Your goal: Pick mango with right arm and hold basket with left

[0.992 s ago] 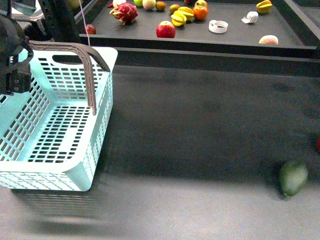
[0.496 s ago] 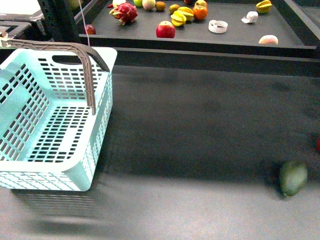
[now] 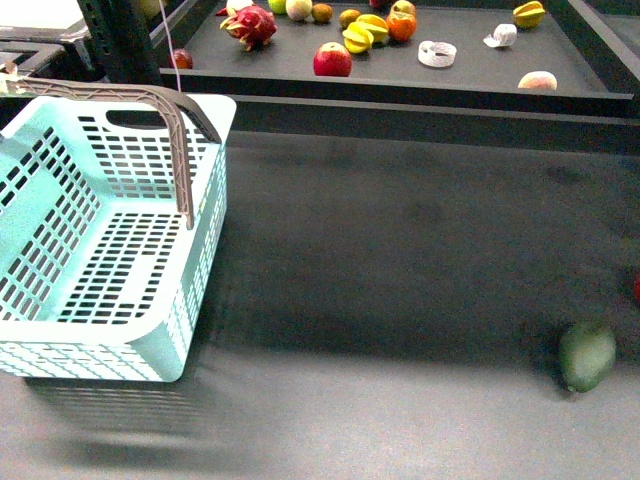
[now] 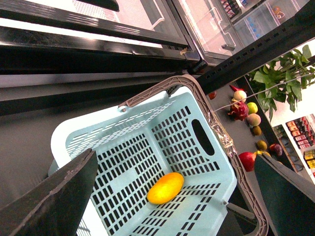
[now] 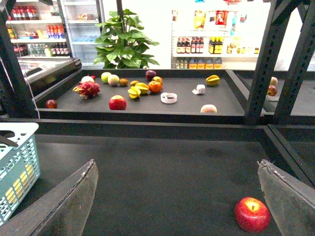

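The mango [image 4: 166, 188], smooth and yellow-orange, lies on the slotted floor of the pale-blue basket [image 4: 206, 167] in the left wrist view. My left gripper [image 4: 173, 155] hangs open above the basket, its dark fingers [image 4: 54, 196] wide apart and touching nothing. In the front view the basket [image 3: 205, 230] stands at the left with its grey-brown handle [image 3: 150, 97] up; the mango and both arms are out of sight there. My right gripper [image 5: 176, 163] is open over the bare dark table, far from the basket's corner [image 5: 17, 167].
A dull dark-green fruit [image 3: 587, 355] lies at the front right of the table. A red apple [image 5: 252, 214] sits near my right gripper's finger. The raised back shelf [image 3: 400, 85] holds several fruits, among them a dragon fruit [image 3: 250, 24] and an apple [image 3: 331, 60].
The left arm, seen a second ago at the front view's left edge over the basket, has left that view. The basket and the green fruit have not moved.
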